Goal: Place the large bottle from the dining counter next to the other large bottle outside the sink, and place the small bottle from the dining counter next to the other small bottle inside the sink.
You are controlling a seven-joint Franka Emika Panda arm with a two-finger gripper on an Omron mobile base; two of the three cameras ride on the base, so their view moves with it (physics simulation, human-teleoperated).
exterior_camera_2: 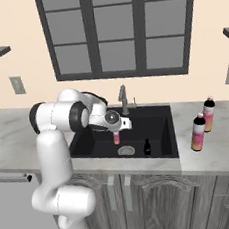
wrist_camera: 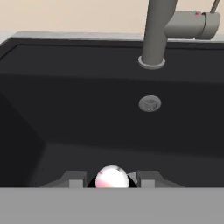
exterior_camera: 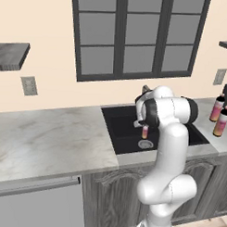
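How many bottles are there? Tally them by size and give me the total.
Large bottles: 2
Small bottles: 2
Total: 4

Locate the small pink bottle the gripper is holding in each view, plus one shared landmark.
Left base view: small pink bottle mid-frame, over the sink, beside the arm.
Right base view: centre, above the drain.
Hand view: its white cap at bottom centre, between the fingertips.
Shared landmark: the faucet.
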